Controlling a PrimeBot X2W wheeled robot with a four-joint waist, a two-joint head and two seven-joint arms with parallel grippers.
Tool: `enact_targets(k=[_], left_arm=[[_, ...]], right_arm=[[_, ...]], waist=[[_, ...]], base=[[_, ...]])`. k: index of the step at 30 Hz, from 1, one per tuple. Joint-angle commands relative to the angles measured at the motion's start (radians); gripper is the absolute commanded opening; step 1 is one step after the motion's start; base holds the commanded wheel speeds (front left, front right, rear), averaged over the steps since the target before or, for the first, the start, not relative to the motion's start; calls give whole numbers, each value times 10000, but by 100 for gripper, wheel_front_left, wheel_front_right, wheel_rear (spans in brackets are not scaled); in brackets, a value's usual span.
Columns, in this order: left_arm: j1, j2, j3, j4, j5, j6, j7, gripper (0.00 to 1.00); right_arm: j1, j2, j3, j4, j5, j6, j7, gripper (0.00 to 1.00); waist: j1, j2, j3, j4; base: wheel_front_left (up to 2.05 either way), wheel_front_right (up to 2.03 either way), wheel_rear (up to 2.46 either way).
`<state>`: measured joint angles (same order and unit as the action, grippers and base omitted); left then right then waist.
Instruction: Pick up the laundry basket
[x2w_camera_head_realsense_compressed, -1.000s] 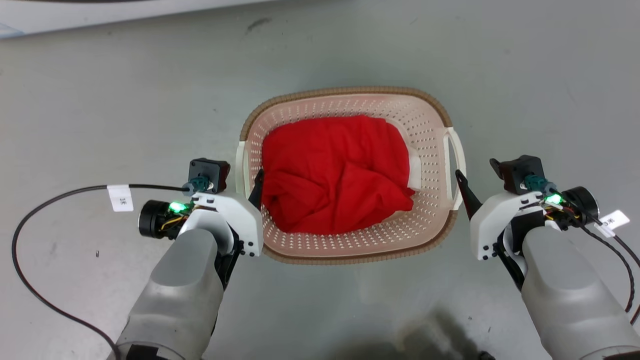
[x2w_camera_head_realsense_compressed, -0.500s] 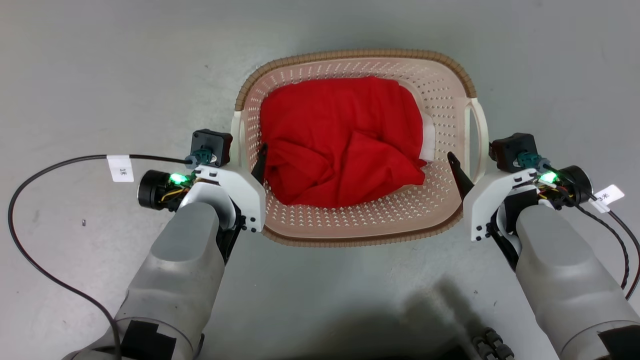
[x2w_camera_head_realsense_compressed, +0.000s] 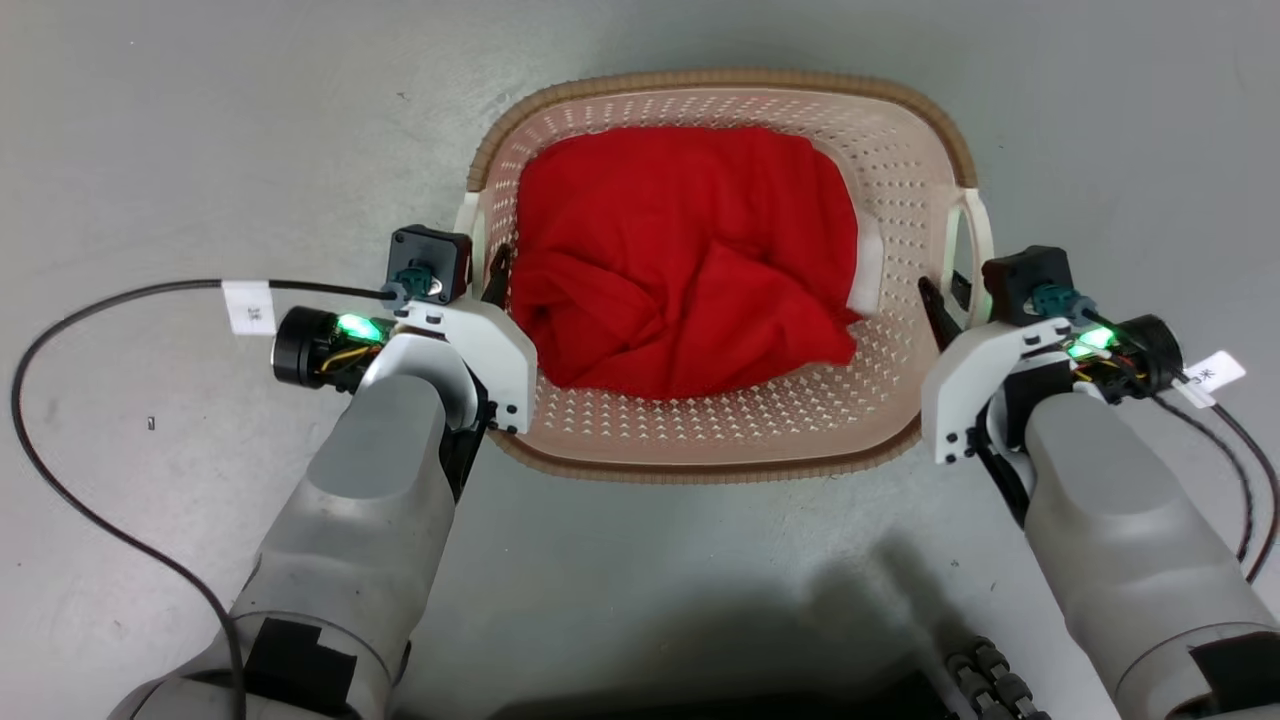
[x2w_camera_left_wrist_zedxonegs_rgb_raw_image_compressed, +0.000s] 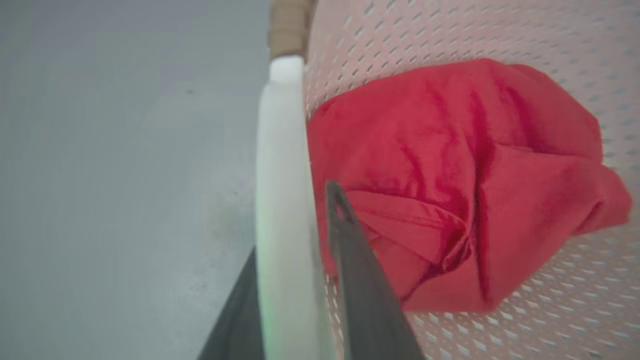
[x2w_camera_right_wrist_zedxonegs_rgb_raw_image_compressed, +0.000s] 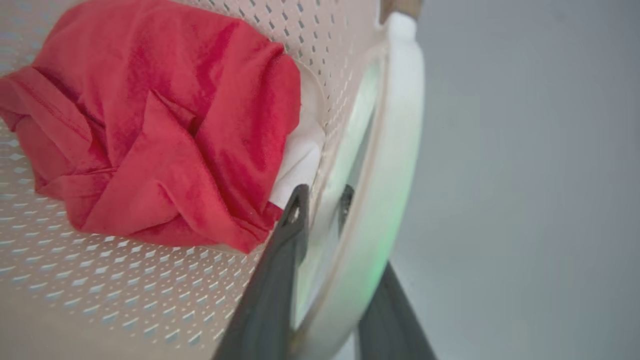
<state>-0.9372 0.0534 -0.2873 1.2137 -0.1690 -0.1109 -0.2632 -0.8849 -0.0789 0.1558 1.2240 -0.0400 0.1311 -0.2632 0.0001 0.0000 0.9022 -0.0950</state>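
On the grey floor between the two arms sits one laundry basket, holding a crumpled red cloth and a white one. Of its two white handles, the left handle lies between the left pincer's dark fingers, and the right pincer straddles the right handle. Whether either pincer is actually clamped cannot be told.

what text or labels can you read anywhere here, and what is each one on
white tag on the left arm's cable: faint dark marks, too small to read
white tag on the right arm's cable: one dark mark, perhaps "米", too small to be sure
laundry basket: no text that I can see
red cloth inside it: no text that I can see
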Motion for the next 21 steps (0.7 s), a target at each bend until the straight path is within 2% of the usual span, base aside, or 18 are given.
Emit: enact_targets(k=[1,9,21], left_arm=[[-120,46,-100,45,128,-34,-20,0],[91,-28,-309,229,-17,-38,-21,0],[1270,-48,-1039,474,-1409,-245,553,0]], right_arm=[[-183,51,69,1,46,-5,-32,0],[-65,85,319,88,137,-5,-34,0],[837,99,1057,524,367,-5,56,0]], waist=[[-1,0,6,1],[-1,0,-380,82],[-1,0,-2752,365]], base=[[0,0,0],[0,0,0],[0,0,0]])
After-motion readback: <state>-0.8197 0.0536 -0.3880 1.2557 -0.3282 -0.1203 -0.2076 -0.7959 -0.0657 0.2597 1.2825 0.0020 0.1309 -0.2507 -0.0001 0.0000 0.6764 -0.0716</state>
